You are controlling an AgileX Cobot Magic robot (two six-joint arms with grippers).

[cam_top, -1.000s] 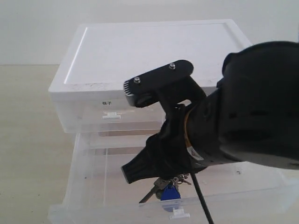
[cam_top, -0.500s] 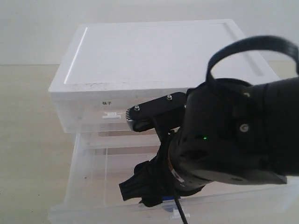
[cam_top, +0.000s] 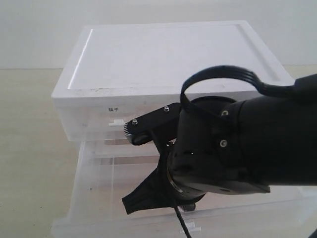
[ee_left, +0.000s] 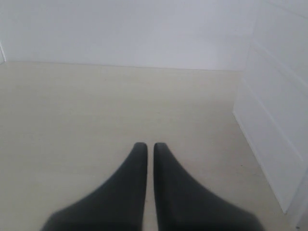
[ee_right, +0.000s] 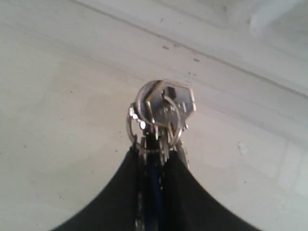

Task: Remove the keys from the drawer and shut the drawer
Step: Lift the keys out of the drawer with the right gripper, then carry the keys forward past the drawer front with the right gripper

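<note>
Masking most of the drawer (cam_top: 93, 191), right pincer (ee_right: 156, 153) clamps keys (ee_right: 166, 108).

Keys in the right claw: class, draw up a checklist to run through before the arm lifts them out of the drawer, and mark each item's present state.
1. Right claw shut on the keys: ok, the ring sticks out between its fingers.
2. Keys lifted clear of the drawer floor: cannot tell.
3. Drawer pulled out: ok.
4. Left claw shut, over the table beside the drawer unit: ok.
5. Firmness of the grip: cannot tell.
</note>
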